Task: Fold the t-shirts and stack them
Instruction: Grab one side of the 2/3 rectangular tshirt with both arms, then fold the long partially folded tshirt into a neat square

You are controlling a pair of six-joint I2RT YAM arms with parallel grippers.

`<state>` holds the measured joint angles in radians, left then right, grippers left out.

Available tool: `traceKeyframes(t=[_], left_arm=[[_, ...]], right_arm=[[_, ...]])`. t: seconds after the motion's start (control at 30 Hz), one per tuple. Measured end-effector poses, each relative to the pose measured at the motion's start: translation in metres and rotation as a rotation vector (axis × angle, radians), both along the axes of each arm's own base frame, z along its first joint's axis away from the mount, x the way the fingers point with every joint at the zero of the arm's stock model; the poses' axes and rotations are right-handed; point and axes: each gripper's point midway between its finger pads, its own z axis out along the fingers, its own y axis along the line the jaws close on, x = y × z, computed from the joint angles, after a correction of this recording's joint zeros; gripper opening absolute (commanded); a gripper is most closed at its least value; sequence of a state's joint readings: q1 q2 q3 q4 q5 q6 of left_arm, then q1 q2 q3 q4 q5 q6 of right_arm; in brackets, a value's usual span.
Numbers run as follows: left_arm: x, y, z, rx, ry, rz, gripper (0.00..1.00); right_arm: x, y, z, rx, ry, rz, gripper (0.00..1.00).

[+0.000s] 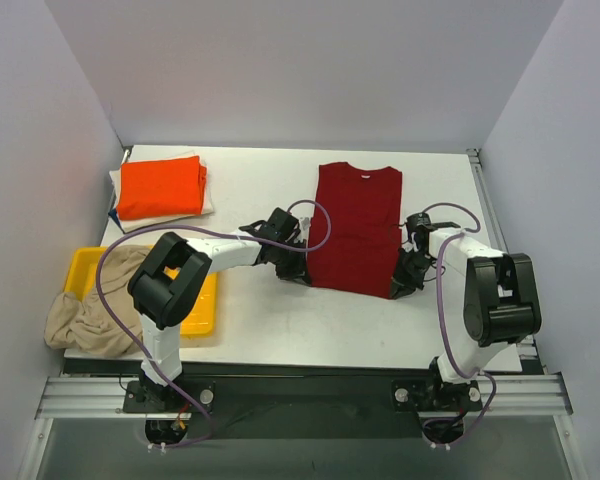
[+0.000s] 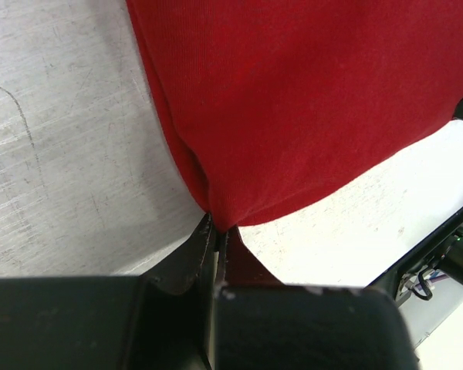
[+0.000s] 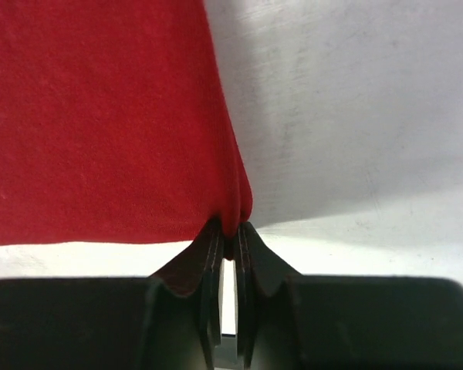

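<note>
Yellow tray point(image 1: 205, 305) w/ beige shirt point(image 1: 90, 310) spilling over its left rim.

Pale lavender walls point(image 1: 280, 70) enclose a white table point(image 1: 280, 330) (scuffed grey up close), evenly lit.

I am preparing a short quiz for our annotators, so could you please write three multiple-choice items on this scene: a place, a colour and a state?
1. Where does the beige shirt lie?
A. partly in the yellow tray
B. spread flat at the centre
C. on the floor

2. What colour tops the folded stack?
A. blue
B. orange
C. green

3. How do the left gripper and right gripper stand?
A. both open
B. one open, one shut
C. both shut on the dark red shirt

Key: 1 A, its cloth spills over the tray's left edge; 2 B, the orange shirt lies uppermost; 3 C, each wrist view shows jaws pinching a red corner.
</note>
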<state>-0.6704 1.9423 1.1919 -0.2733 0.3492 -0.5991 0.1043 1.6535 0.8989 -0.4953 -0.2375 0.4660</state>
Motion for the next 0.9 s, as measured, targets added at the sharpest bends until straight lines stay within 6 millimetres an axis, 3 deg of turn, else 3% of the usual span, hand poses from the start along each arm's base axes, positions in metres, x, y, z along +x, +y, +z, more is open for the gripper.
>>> traceKeyframes(t=[0.27,0.5,0.7,0.9], left_arm=[[-0.005,0.004,0.003,0.016,0.01,-0.004,0.0],[-0.023,0.019,0.043,0.021,-0.018,-0.023,0.0],[-0.049,0.04,0.084,0.019,-0.045,-0.029,0.0],[-0.097,0.071,0.118,0.015,-0.017,-0.009,0.0]], right_arm=[[-0.005,0.0,0.011,0.004,-0.005,0.005,0.0],[-0.017,0.005,0.065,0.045,-0.133,0.01,0.0],[-0.055,0.024,0.095,0.071,-0.141,0.065,0.0],[-0.102,0.045,0.121,0.101,-0.123,0.105,0.0]])
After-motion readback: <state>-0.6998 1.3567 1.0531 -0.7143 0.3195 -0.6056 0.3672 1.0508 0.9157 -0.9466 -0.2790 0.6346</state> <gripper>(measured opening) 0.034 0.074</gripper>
